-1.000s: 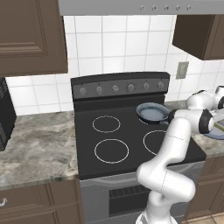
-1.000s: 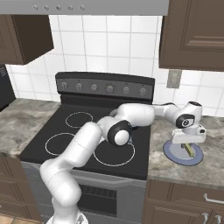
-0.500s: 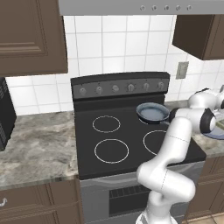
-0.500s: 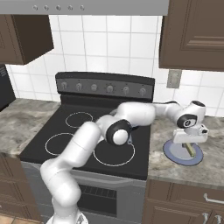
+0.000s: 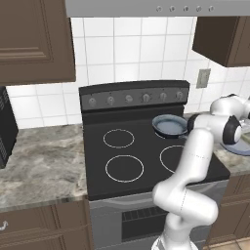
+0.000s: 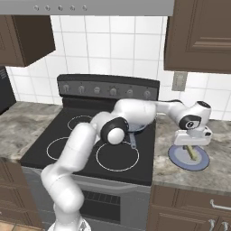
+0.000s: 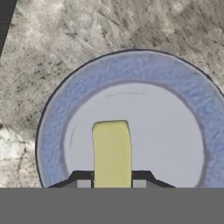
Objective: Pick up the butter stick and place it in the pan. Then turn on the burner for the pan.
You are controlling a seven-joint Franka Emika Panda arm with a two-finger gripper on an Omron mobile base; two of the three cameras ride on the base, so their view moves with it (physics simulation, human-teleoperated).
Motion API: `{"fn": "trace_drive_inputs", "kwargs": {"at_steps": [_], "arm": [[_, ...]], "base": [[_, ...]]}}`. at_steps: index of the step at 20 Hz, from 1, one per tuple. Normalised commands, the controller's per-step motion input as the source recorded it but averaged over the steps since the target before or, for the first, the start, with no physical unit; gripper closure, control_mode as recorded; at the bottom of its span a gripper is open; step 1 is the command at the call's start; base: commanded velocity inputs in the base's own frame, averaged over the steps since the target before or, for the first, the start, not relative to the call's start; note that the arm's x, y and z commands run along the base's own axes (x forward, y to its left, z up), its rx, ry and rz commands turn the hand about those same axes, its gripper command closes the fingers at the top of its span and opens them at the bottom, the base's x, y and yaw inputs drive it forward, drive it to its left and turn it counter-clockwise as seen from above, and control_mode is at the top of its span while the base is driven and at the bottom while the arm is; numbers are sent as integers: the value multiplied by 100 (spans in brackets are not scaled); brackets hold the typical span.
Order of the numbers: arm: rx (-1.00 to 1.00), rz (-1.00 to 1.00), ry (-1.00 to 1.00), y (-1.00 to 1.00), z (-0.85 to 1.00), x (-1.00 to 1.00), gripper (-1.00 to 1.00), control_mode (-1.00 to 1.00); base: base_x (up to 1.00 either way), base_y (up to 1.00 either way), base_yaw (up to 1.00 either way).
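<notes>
Butter: pale yellow stick, clamped between the closed tips of the gripper, its long axis running straight out from the hand. It is held just over the plate; contact cannot be told. The plate is set on the counter right of the stove. Pan: placed on the far right burner, well to the left of the hand. Carry toward the pan is judged to be leftward and slightly farther back.
</notes>
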Motion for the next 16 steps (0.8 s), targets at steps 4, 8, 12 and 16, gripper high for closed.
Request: {"fn": "trace_drive_inputs", "kwargs": {"at_steps": [4, 8, 12, 16], "arm": [[-4, 0, 0, 55, 1, -31, 100, -100], [-4, -1, -1, 68, 8, -13, 100, -100], [-2, -6, -6, 61, 31, -10, 100, -100], [-4, -9, -5, 61, 33, -6, 100, -100]], "base": [[0, 0, 0], [0, 0, 0], [0, 0, 0], [0, 0, 0]]}}
